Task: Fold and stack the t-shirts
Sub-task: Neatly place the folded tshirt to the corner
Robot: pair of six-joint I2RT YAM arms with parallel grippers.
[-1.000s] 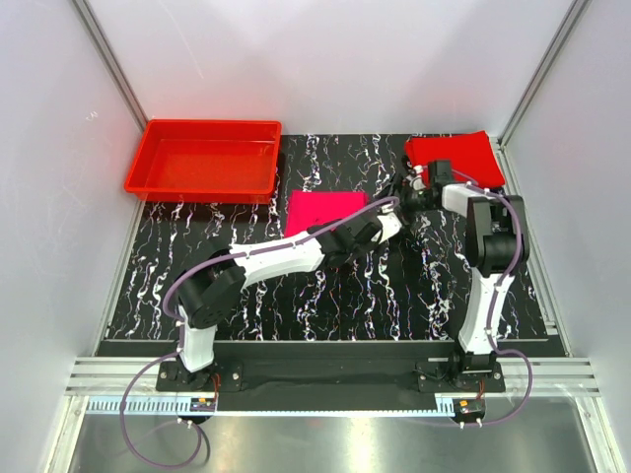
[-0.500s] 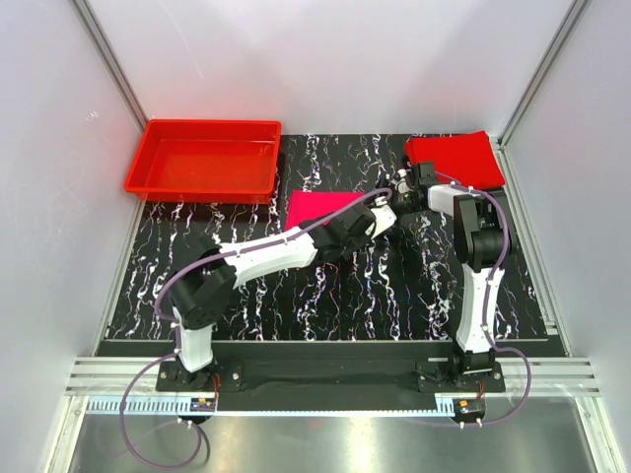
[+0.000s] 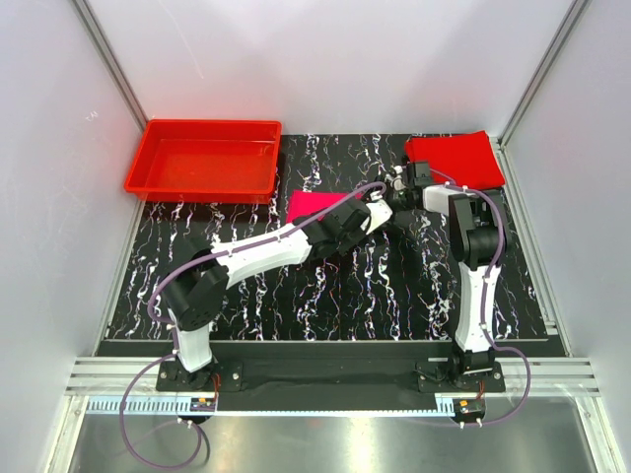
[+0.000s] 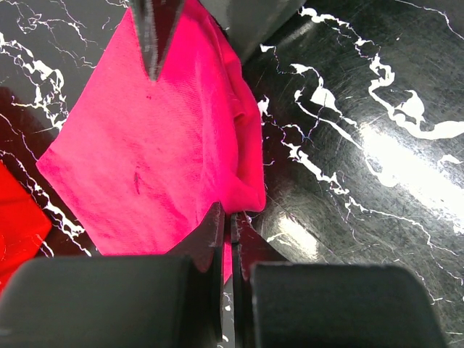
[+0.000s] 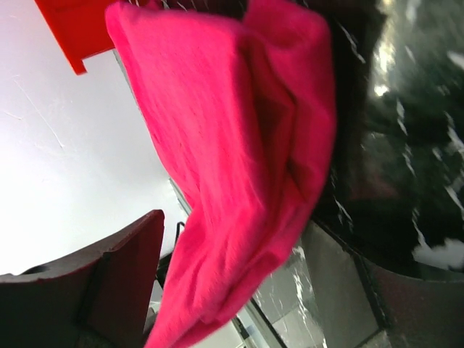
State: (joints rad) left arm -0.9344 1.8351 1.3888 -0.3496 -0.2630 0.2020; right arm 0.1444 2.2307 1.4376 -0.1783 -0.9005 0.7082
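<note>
Compared with 1 second ago, the left arm [image 3: 266,254] has swung farther toward the far left. Its forearm now covers more of the right part of the pink t-shirt [image 3: 311,203] than before. The right gripper [image 3: 399,187] has also shifted left, away from the red t-shirt [image 3: 458,158]. Neither of the 2 shirts has moved.

The left arm reaches in a long diagonal from its base across the table [image 3: 394,286], its wrist above the right edge of the pink t-shirt. The left gripper [image 4: 228,221] has its fingers pressed together with only a slit between them, tips at the cloth's near edge. Whether cloth is pinched there I cannot tell. The right arm [image 3: 473,232] rises from its base and bends at the elbow toward the left, so its gripper sits just beside the left wrist. Its fingers [image 5: 123,272] stand wide apart, with pink cloth bunched in thick folds right in front of them.

The pink t-shirt lies folded on the far middle of the table, near a corner of the red tray [image 3: 197,189]. The red t-shirt lies folded flat in the far right corner, well apart from the pink one.
</note>
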